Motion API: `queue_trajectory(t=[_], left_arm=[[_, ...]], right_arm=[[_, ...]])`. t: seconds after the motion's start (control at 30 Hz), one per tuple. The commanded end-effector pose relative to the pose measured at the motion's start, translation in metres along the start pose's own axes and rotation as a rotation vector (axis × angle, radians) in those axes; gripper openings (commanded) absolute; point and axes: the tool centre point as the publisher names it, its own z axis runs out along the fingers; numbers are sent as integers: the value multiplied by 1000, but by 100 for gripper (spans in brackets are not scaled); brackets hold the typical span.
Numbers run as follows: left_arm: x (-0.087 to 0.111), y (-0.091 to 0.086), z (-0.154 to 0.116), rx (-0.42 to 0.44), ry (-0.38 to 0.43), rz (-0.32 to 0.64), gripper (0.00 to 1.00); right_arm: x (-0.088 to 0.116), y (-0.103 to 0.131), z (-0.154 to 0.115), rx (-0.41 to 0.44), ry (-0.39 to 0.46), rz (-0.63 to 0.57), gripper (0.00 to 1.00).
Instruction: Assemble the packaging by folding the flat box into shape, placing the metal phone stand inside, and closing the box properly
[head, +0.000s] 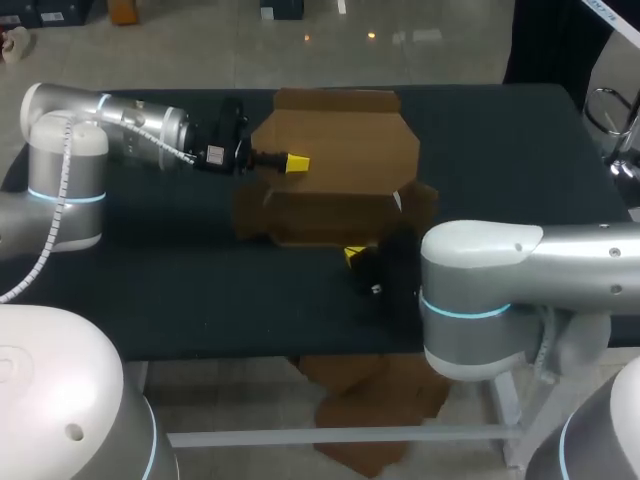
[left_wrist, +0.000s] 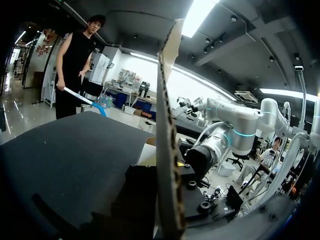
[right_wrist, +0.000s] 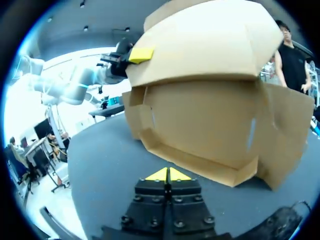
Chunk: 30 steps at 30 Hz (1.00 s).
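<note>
the table (head: 150, 290) carried the half-folded box (head: 330, 215) at upper centre of the head view, long axis left-right. the left gripper (head: 295, 162) clamped its raised lid (head: 340, 135) from the left. the right gripper (head: 355, 255), pinched shut and empty, sat just below the box, nearer its front.

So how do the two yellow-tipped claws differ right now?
The left gripper clamps the cardboard box by its raised lid; the right gripper holds nothing. The left is up at the lid, the right low by the table before the box, tips pressed together. Both have yellow tips.
</note>
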Motion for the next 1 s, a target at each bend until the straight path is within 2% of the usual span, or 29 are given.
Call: queue_trajectory(t=[0.03,0.33,0.53,1.0], left_arm=[[-2,3,0,-3,4,0,0],[-2,3,0,-3,4,0,0],[-2,3,0,-3,4,0,0],[-2,3,0,-3,4,0,0]], right_arm=[[-5,-2,-28,9,76,-14,0],[-6,-9,-63,38,130,-52,0],[-8,-9,-83,65,145,-118,0],[-28,-14,-122,60,174,-176,0]])
